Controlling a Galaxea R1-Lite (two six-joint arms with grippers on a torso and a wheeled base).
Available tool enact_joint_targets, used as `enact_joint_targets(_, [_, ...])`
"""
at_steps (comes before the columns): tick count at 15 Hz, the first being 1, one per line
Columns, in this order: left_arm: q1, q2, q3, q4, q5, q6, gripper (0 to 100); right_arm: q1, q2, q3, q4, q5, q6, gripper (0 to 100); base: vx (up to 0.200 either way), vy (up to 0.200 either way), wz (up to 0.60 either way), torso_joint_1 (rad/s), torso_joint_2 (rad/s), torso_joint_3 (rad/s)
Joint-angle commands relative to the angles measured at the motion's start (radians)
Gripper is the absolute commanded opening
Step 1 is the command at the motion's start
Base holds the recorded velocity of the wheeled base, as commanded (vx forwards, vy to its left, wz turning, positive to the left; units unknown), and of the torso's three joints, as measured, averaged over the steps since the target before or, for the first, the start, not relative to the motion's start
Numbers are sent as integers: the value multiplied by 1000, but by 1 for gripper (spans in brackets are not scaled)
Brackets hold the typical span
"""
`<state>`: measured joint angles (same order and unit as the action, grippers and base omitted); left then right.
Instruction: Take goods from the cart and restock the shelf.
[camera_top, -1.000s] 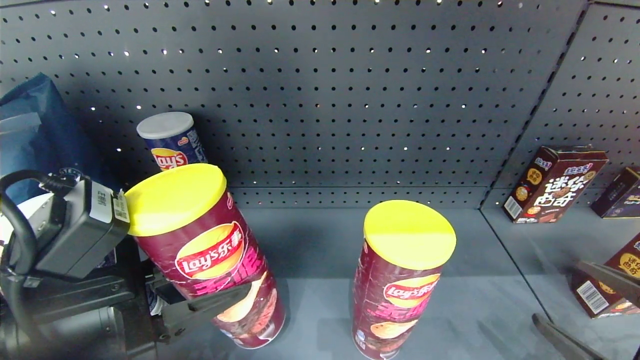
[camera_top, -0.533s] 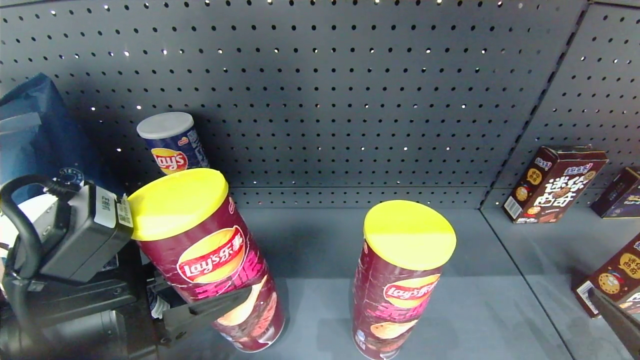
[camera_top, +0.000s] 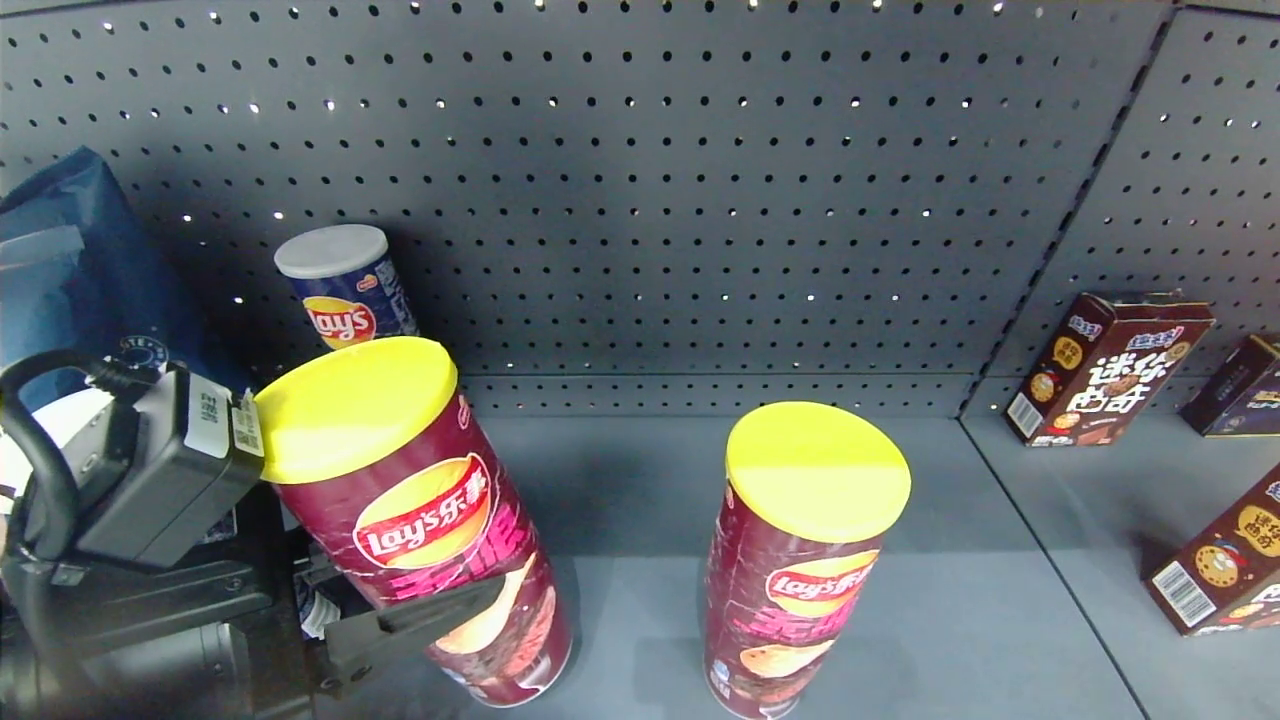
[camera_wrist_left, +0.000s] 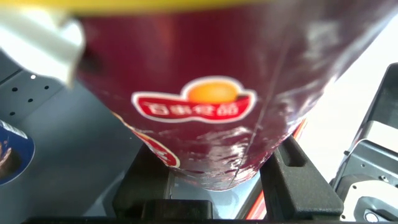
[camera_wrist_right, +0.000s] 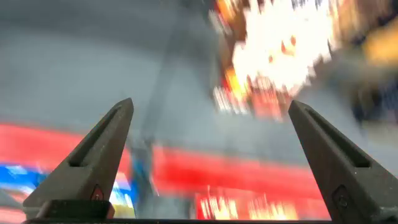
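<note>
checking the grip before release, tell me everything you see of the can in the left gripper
The can is a tall maroon tube, glossy, with a yellow-and-red logo, chip pictures and a flat yellow lid. It tilts, top toward the robot's left, at the shelf's left front, before a blue can. The left gripper clamps its lower half; whether its base touches the shelf is unclear.

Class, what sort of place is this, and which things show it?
Probably a shop aisle, or a mock-up of one: a pegboard-backed shelf, a crisp tube in the left claw, a second tube standing beside it as stock, and barcoded snack boxes.
</note>
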<state>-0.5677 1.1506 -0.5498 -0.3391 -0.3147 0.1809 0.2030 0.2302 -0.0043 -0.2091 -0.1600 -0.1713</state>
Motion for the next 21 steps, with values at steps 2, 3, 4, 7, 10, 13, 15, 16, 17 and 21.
enact_joint_targets(2, [-3,-2,1,0,0,2,0,-27,-129,1,142,-18,50,100,0,0,0,0,0,0])
enact_joint_targets(3, [-3,-3,1,0,0,2,0,-27,-129,1,145,20,55,100,0,0,0,0,0,0])
enact_joint_targets(4, [-3,-5,-1,0,0,0,0,-27,-129,0,145,122,58,100,0,0,0,0,0,0])
enact_joint_targets(7, [-1,-5,-2,-1,0,2,0,-27,-129,0,148,139,4,100,0,0,0,0,0,0])
enact_joint_targets(10, [-3,-3,1,-6,-4,2,0,-27,-129,0,145,139,116,100,0,0,0,0,0,0])
enact_joint_targets(13, [0,-5,4,-6,-20,0,0,-27,-129,0,146,135,157,100,0,0,0,0,0,0])
enact_joint_targets(15, [2,-5,1,-6,-24,0,0,-31,-129,-2,152,37,142,100,0,0,0,0,0,0])
enact_joint_targets(16, [2,-5,-2,-6,-24,0,0,-43,-129,0,148,-69,108,100,0,0,0,0,0,0])
enact_joint_targets(17, [0,-5,-4,-6,-24,0,0,-42,-129,0,146,-76,105,100,0,0,0,0,0,0])
enact_joint_targets(21, [-5,-5,-2,-6,-43,2,0,-43,-129,-10,180,204,104,100,0,0,0,0,0,0])
